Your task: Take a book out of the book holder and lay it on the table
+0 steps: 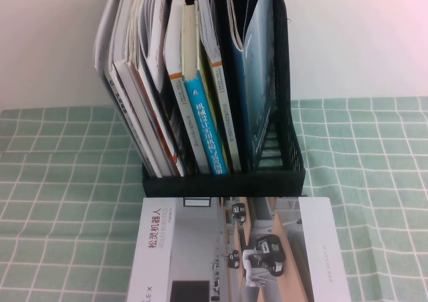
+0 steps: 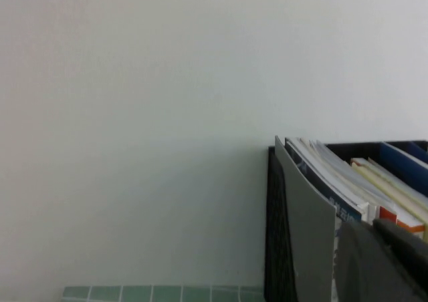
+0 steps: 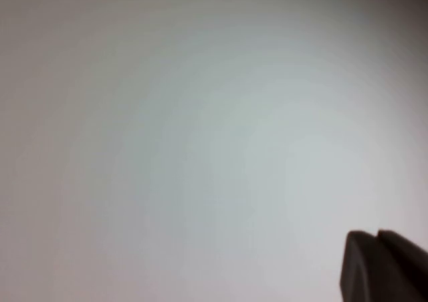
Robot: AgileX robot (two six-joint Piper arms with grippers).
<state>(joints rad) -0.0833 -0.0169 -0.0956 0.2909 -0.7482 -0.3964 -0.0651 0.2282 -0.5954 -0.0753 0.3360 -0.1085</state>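
1. The dark blue book (image 1: 257, 81) stands upright in the rightmost slot of the book holder (image 1: 224, 180), its long axis vertical, its top edge free.
2. The right gripper (image 3: 381, 265) faces only blank wall, fingers pressed together, holding nothing.
3. The left gripper (image 2: 384, 262) hangs near the holder's left end; it is closed, holding nothing.
4. The right arm looks better placed.
5. A white-grey book (image 1: 237, 248) lies on the surface (image 1: 60, 182) in front.

"松灵机器人" on white-grey book (image 1: 200, 255); "机械设计" on light-blue spine (image 1: 204, 125)
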